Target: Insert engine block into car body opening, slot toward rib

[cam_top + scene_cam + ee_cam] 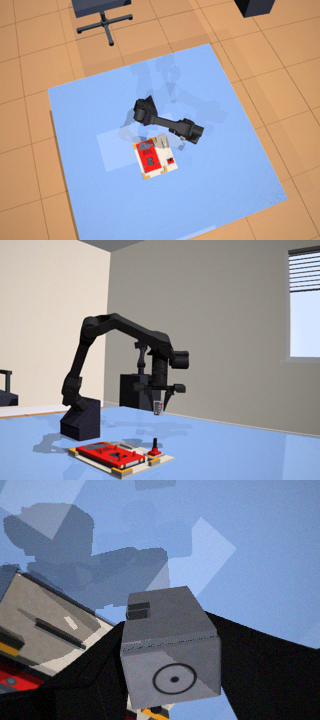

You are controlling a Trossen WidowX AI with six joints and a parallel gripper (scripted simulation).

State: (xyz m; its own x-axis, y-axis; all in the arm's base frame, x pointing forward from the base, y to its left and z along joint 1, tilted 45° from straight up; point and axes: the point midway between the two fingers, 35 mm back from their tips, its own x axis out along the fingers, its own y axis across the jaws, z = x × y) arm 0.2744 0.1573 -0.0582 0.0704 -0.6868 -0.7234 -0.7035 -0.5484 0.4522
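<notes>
My gripper [182,138] [158,408] [163,624] is shut on the grey engine block [156,412] [172,607]. It holds the block in the air, higher than the car and off to the side of its board. In the wrist view a dark notched slot [139,611] shows at the block's left side, and a ringed dot marks the near face. In the exterior view a face with stripes and a red dot shows. The red car body [145,165] [94,452] [25,682] lies flat. Its dark opening [149,161] [113,454] has nothing grey seated in it; the rib is too small to judge.
The cream board [165,155] [165,458] [30,597] carries orange-topped corner brackets [164,169] [154,460] around the car. A red piece with an upright black knob [170,159] [155,443] stands beside the car. Several short red posts rise from the car. The arm's base [85,423] stands behind.
</notes>
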